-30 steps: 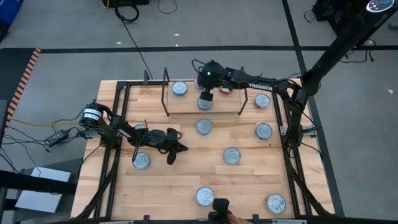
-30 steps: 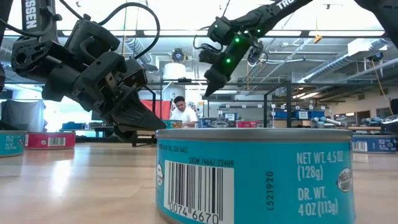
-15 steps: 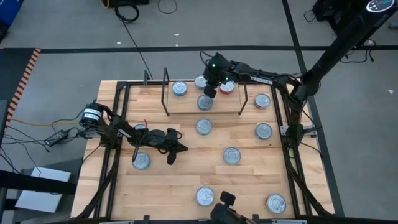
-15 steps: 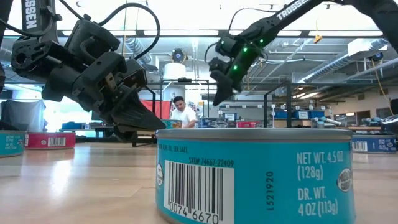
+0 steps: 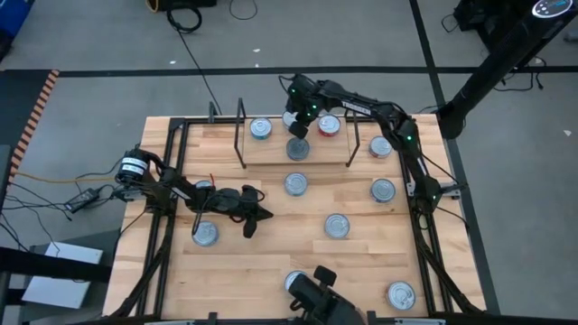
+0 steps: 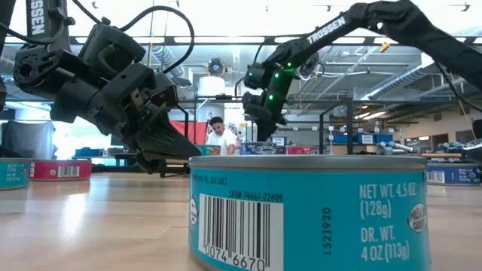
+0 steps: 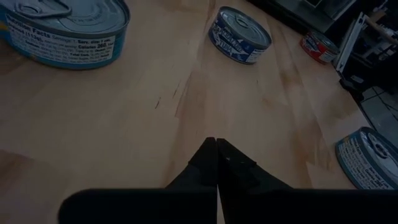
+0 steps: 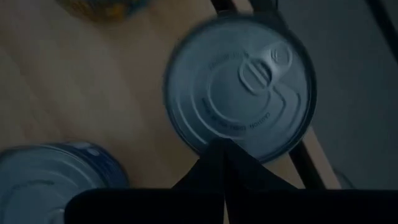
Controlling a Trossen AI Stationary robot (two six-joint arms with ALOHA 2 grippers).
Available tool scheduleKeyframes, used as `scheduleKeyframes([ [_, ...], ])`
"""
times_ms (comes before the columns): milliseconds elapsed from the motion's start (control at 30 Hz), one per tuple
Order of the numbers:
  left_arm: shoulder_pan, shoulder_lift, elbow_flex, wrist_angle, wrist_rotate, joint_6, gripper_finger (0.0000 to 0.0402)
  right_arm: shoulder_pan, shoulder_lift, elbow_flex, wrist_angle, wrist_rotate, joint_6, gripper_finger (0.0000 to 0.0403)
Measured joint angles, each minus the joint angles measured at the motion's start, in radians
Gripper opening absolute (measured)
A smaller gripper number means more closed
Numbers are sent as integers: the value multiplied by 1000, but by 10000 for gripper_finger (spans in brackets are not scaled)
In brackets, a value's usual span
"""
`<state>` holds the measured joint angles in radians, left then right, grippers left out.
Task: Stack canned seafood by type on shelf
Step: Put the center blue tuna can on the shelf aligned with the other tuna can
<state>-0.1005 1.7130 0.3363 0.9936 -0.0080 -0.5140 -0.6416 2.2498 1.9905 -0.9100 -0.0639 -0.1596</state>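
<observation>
Hovering over the shelf (image 5: 271, 149), the right end effector (image 5: 298, 129) has its fingers pressed together above a silver-lidded tin (image 8: 239, 87).

Flat round tins, pull-tab lids, blue or red labels: four sit on the shelf, the rest are scattered over the surface (image 5: 262, 253). The left end effector (image 5: 257, 217), fingers together, hangs over bare wood.

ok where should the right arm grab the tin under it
Across its round side wall, straight down from above: the tin lies flat, lid up, too low for a sideways reach. The right gripper hangs over it, jaws shut.
</observation>
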Motion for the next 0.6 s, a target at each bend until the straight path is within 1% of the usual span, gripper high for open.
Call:
scheduleKeyframes([
  [133,0,0,0,-2,-14,-18,1,-3,30,39,-62,-8,-2,0],
  [300,0,0,0,-5,-17,-17,1,9,27,40,-90,-16,-2,0],
  [433,0,0,0,-6,-17,-16,1,17,20,38,-135,-47,7,0],
  [600,0,0,0,-14,-17,-12,1,21,19,38,-162,-47,7,0],
])
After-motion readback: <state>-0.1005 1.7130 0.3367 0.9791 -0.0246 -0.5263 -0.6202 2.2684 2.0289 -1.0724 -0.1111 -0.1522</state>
